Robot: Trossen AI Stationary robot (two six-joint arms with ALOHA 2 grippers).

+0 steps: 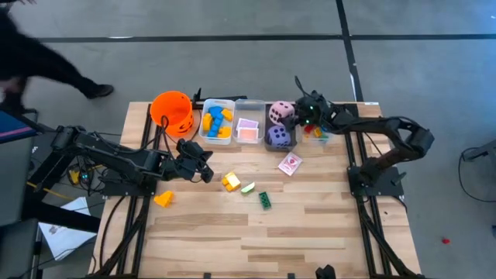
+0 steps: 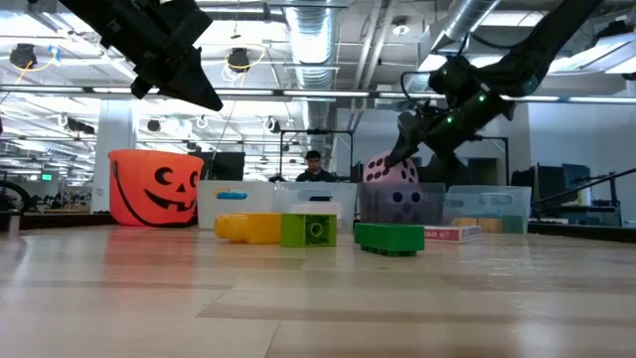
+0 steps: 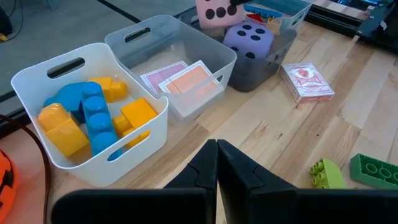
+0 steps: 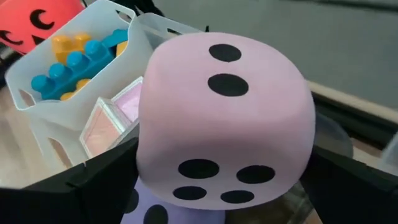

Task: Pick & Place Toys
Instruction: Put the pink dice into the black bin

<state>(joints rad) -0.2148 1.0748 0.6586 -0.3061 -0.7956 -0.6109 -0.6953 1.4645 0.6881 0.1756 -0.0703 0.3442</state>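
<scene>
no brand or readable writing shows; the only markings are the black pips on the dice, the printed patterns on the cards and card box, and a black jack-o'-lantern face on the round orange plastic bucket (image 1: 171, 109) at the upper left of the table in the high view.

the right gripper (image 1: 303, 108) sits at the upper middle of the high view, over the row of bins, its fingers spread wide on either side of the soft pink die with black pips (image 4: 224, 118); in the right wrist view the die fills the gap between them, beside the soft purple die (image 1: 279, 137) in the third, grey rectangular bin (image 3: 273, 53). whether the fingers press the pink die cannot be told.

the left gripper (image 3: 217, 163) is clenched with nothing in it, hovering left of centre in the high view, below the bucket.

outward: the leftmost bin (image 3: 37, 81) holds blue and yellow plastic blocks (image 3: 87, 115), the next pink-and-white cards (image 3: 186, 81). a red-patterned card box (image 1: 290, 163) lies on the wood just below the dice bin. mid-table lie a yellow block (image 1: 231, 182), a light green block (image 1: 248, 187) and a dark green block (image 1: 265, 200); an orange block (image 1: 163, 199) lies at the left.
</scene>
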